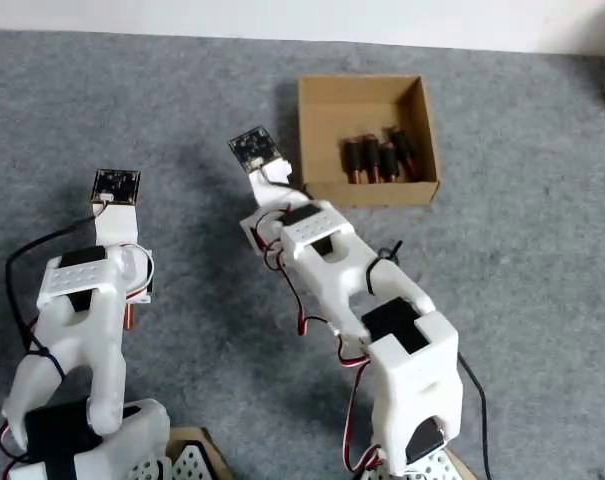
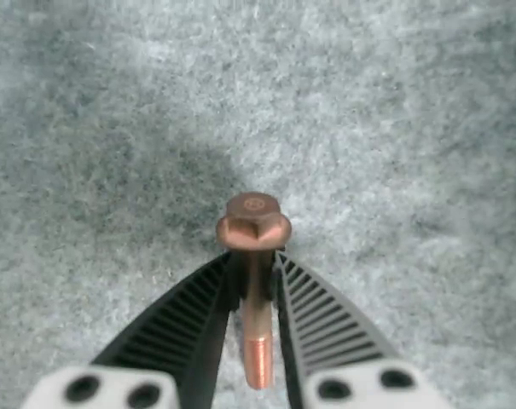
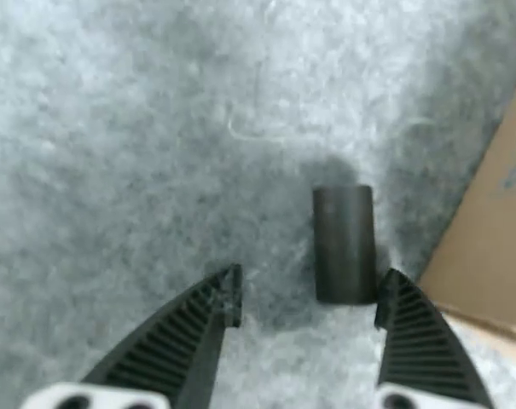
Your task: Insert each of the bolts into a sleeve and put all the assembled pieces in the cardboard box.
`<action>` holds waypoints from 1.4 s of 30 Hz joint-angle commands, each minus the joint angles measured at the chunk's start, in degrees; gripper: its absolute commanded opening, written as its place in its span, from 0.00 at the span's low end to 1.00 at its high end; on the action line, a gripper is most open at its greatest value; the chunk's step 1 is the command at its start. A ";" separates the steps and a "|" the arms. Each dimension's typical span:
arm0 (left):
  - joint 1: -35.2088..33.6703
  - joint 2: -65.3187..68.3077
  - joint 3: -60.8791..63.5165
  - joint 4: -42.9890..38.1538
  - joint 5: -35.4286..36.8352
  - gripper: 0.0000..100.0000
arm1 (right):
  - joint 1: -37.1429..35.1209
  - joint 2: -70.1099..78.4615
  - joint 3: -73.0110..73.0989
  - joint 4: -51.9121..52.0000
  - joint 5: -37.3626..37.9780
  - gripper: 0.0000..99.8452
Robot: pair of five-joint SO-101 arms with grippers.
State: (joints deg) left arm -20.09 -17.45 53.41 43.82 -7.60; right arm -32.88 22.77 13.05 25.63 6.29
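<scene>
Dark sleeve (image 3: pixel 344 243) within spread hand (image 3: pixel 309 285), beside cardboard box (image 3: pixel 488 247)

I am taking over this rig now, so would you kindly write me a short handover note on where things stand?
Left gripper: shut on a copper bolt, head pointing out past the jaws.
Right gripper: open over a dark sleeve that lies ungripped on the grey surface, near one jaw and beside the cardboard box.
Done: several assembled pieces lie in the box.
Left: grip the sleeve, insert this bolt, box the piece.
</scene>
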 commanded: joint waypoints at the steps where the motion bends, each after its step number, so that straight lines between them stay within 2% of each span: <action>1: -0.22 -2.33 -0.40 -1.32 -0.18 0.00 | -0.22 -2.33 -0.04 -3.03 0.53 0.25; 9: -0.22 -2.33 -0.40 -1.32 -0.18 0.00 | -0.22 -1.98 4.00 -6.37 4.48 0.24; 11: -0.22 -2.33 -0.40 -1.32 -0.18 0.00 | -0.04 -1.98 6.37 -8.92 4.48 0.18; 14: -0.22 -2.33 -0.40 -1.32 -0.18 0.00 | 0.75 -1.98 9.10 -13.32 4.48 0.01; 15: -0.22 -2.33 -0.40 -1.32 -0.18 0.00 | 1.19 -1.98 9.63 -14.37 4.48 0.00; 17: -0.22 -2.33 -0.40 -1.32 -0.18 0.00 | 1.89 -2.07 10.07 -15.34 4.57 0.03; 20: -0.22 -2.33 -0.40 -1.32 -0.18 0.00 | 2.33 -2.07 10.07 -15.34 4.57 0.00; 25: -0.22 -2.33 -0.40 -1.32 -0.18 0.00 | 2.59 -2.07 10.24 -14.64 4.57 0.01; 27: -0.22 -2.33 -0.40 -1.32 -0.18 0.00 | 2.51 -2.42 10.15 -9.98 4.57 0.00; 32: -0.22 -2.33 -0.40 -1.32 -0.18 0.00 | 1.98 -3.03 6.20 9.80 3.78 0.00; 34: -0.22 -2.33 -0.31 -1.32 -0.18 0.00 | 1.54 -3.91 2.42 16.04 -0.53 0.00; 37: -0.22 -2.33 0.04 -1.32 -0.18 0.00 | 1.54 -5.58 -1.45 24.13 -5.36 0.00; 42: -0.22 -2.33 -0.04 -1.41 -0.18 0.00 | 1.63 -8.22 -3.03 32.48 -5.54 0.00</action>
State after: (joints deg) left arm -20.09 -17.45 53.93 43.47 -7.60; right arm -30.59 18.37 11.91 53.32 1.36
